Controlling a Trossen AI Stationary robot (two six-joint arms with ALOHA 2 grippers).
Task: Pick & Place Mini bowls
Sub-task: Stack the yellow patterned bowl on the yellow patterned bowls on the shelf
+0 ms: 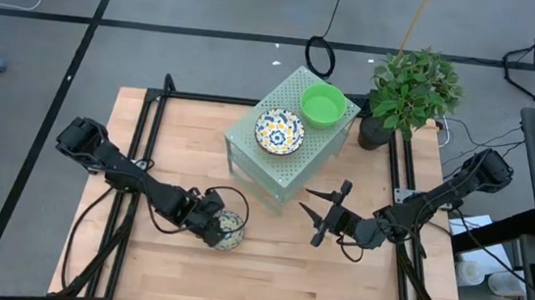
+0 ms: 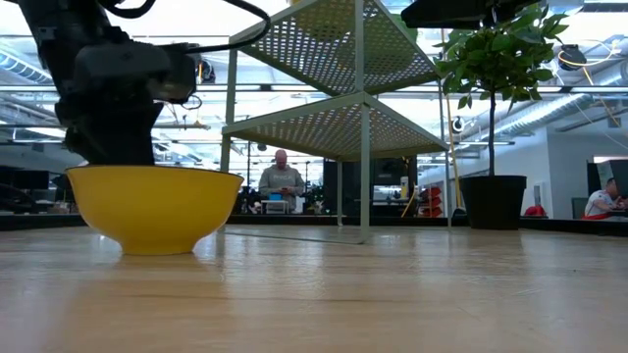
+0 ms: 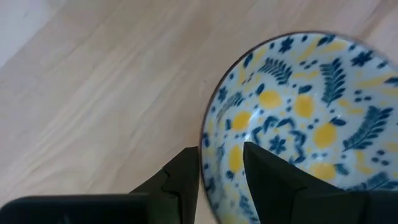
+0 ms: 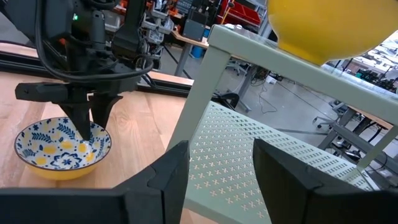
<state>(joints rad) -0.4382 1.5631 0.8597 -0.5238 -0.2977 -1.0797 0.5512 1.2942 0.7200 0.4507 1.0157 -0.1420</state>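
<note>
Blue-and-yellow floral glaze marks the patterned bowl (image 1: 230, 228) resting on the worktop (image 1: 267, 258), its rim between the left tool's parted fingers, one finger inside and one outside. The perforated shelf (image 1: 293, 138), where two other bowls are seen, lies beyond it. The right tool (image 1: 323, 215) is held released nearby.

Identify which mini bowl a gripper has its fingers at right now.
The floral bowl on the bare tabletop: the left gripper is open around its rim. The other floral bowl and the green bowl sit untouched on the perforated box.
</note>
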